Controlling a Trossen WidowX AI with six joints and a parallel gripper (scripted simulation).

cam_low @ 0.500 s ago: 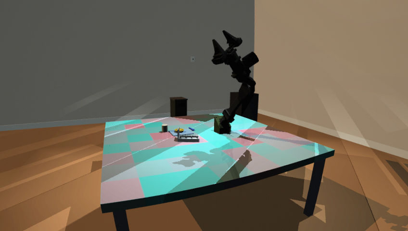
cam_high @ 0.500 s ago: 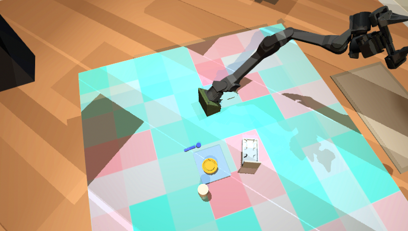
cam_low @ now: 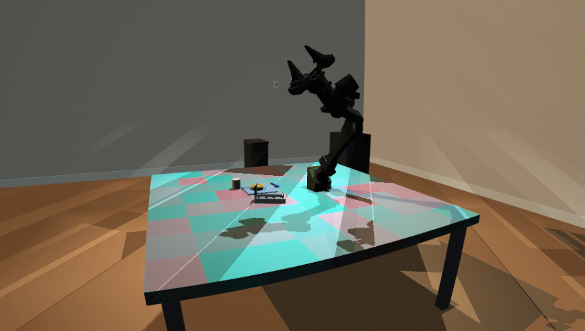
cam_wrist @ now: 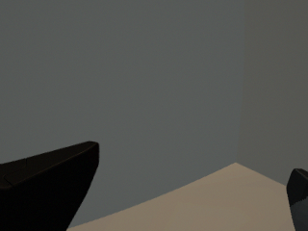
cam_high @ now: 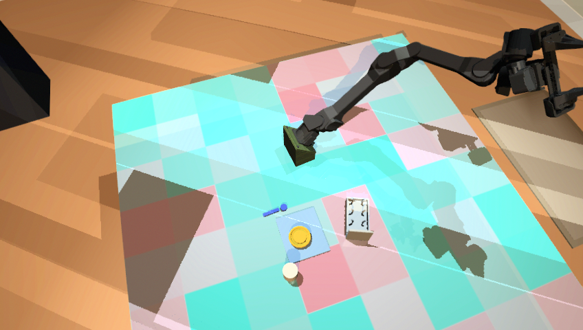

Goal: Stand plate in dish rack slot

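Note:
The yellow plate point(cam_high: 300, 236) point(cam_low: 257, 186) lies flat on a light blue mat point(cam_high: 317, 247) point(cam_low: 247, 190) on the checkered table point(cam_high: 196, 122) point(cam_low: 246, 254). The pale dish rack point(cam_high: 357, 221) point(cam_low: 270, 198) stands just right of the mat, and its slots are empty. My gripper point(cam_high: 573, 67) point(cam_low: 299, 55) point(cam_wrist: 198, 168) is open and empty. It is raised high above the table's far right corner, far from the plate and rack, pointing up and away. The wrist view shows only the fingertips and bare walls.
A blue spoon point(cam_high: 273, 210) point(cam_low: 274, 184) lies at the mat's far corner and a cream cup point(cam_high: 289, 270) point(cam_low: 235, 183) stands at its near corner. The arm's base block point(cam_high: 300, 149) point(cam_low: 318, 180) sits mid-table. A dark cabinet point(cam_low: 255, 152) stands on the floor behind.

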